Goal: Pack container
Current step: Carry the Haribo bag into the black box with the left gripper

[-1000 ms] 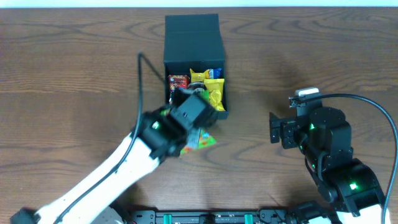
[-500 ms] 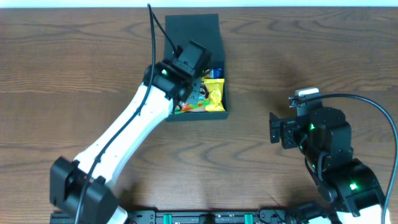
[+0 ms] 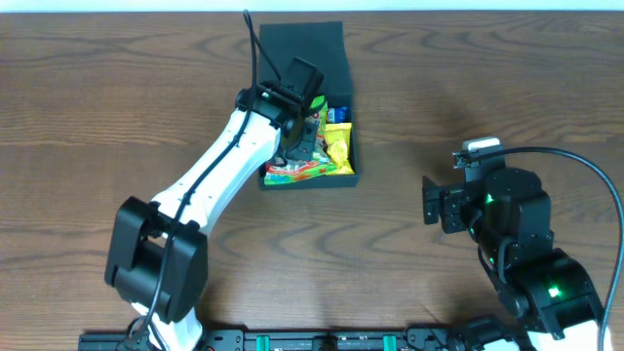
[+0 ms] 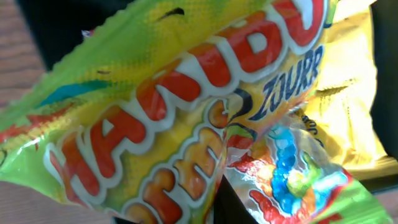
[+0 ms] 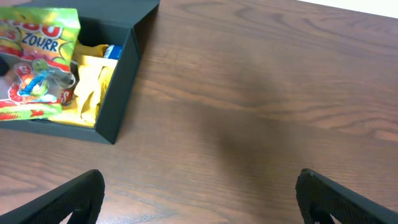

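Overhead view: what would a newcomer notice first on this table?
The bright green-and-yellow Haribo packet lies at the near side of the open dark container, beside other snack packets, with the left gripper right above it. The right gripper stands open, well apart on the right.

overhead faces down at a slant; right wrist also sees the container (image 3: 327, 44).

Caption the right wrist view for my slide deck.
Open right hand hovers over the wooden table; a green Haribo bag tops yellow packets in the dark container.
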You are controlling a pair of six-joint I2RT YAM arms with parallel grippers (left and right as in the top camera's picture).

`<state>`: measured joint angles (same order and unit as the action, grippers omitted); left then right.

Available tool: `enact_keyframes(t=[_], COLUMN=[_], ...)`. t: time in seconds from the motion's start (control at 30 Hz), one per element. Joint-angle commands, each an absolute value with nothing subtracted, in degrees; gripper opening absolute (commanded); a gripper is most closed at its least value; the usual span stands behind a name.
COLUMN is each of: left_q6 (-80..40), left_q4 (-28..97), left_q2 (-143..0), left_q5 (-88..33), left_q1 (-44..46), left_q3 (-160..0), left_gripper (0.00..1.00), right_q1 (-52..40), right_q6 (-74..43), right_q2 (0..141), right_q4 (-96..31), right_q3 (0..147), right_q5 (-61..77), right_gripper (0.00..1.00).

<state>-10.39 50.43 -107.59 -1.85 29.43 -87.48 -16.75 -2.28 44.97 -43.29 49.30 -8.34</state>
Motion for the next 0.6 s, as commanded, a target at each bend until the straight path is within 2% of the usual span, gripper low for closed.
enact_keyframes(t=[0.0,0.27,0.57], left_q6=[-9.19,-9.21,-5.48], left_q4=[50.48,50.81,48.29], left_q2=[-109.51,-110.59,-111.26], left_q5=[-4.54,3.73,6.55], left_q1=[29.08,28.77,28.6], left_q3=[-88.97,-88.99,-88.97], left_gripper=[0.14,0.16,0.27], right_q1=[-15.99,-15.99,-15.99], right_q6=[-1.45,-1.45,-1.45], right_q2=[44.91,44.91,44.91], right_q4=[-43.33,-43.33,-43.33], right_q3=[49.06,49.06,49.06], right_q5=[-8.12,-8.12,-8.1], right_gripper=[0.99,0.99,0.99])
